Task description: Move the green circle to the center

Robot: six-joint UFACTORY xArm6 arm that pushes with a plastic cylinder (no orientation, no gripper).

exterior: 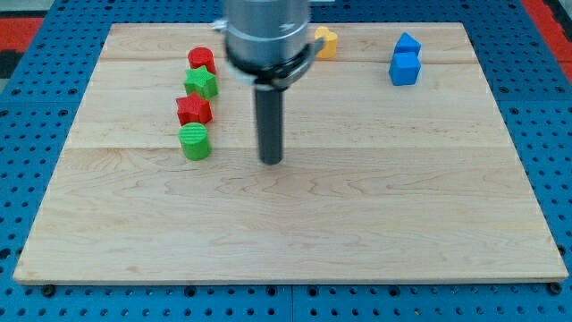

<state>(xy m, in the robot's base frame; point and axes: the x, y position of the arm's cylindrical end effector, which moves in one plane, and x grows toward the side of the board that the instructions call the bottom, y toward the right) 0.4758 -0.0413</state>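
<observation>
The green circle is a short green cylinder left of the board's middle, at the lower end of a column of blocks. My tip rests on the wooden board to the right of the green circle, a clear gap apart from it. The rod rises from the tip to the arm's grey body at the view's top.
Above the green circle stand a red star, a green star and a red block. A yellow block shows partly behind the arm. Two blue blocks sit at the top right. Blue pegboard surrounds the board.
</observation>
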